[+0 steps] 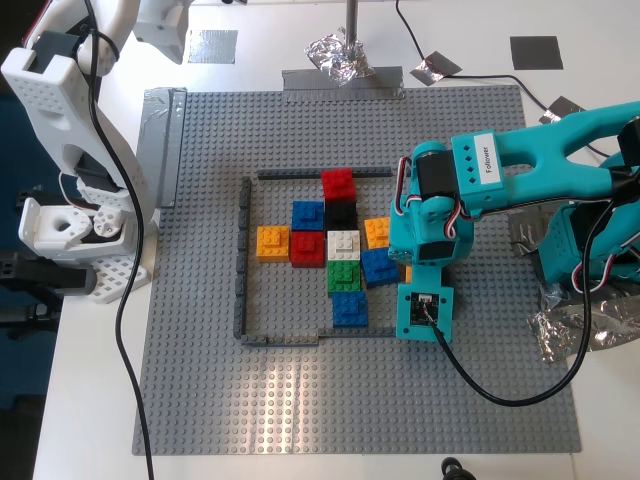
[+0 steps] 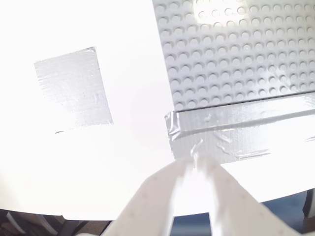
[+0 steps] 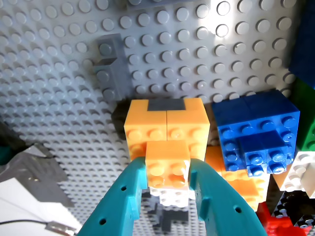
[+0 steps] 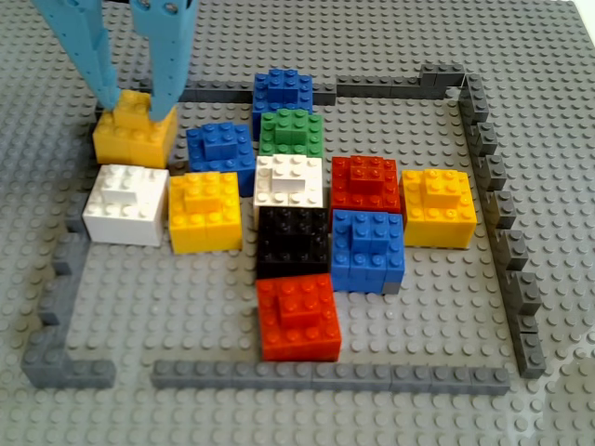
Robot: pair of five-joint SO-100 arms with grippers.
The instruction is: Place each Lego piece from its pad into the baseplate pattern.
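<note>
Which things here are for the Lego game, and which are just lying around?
For the job:
- small orange brick, between my first gripper's jaws
- baseplate with its dark frame and coloured bricks

Just lying about:
- dark pad
- foil scraps
- silver tape
- black cable

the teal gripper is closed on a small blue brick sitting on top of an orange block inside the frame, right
Not quite: the small brick is orange, not blue. The first wrist view shows my first gripper with its jaws closed on it, on top of an orange block inside the frame.

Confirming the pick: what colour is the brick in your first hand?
Orange, clearest in the first wrist view.
</note>
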